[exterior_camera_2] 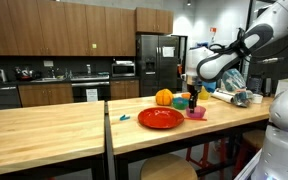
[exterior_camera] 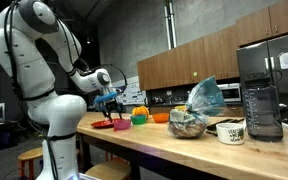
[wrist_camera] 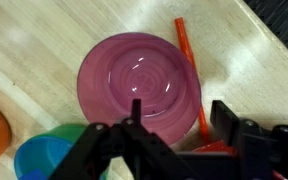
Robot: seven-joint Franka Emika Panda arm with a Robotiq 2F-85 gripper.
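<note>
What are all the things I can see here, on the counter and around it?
bowl: one, pink, on the counter under the tool
stick: one, red-orange, lying by the bowl
plate: one, red, beside the bowl
pumpkin: one, orange, behind the plate
green cup: one, green, near the bowl
blue cup: one, blue, near the bowl
mug: one, white, further along the counter
bag: one, blue, behind the mug
water bottle: one, dark, past the mug
counter: one, light wood
fridge: one, dark, at the back wall
arm: one, white
tool: one, black, open above the bowl
</note>
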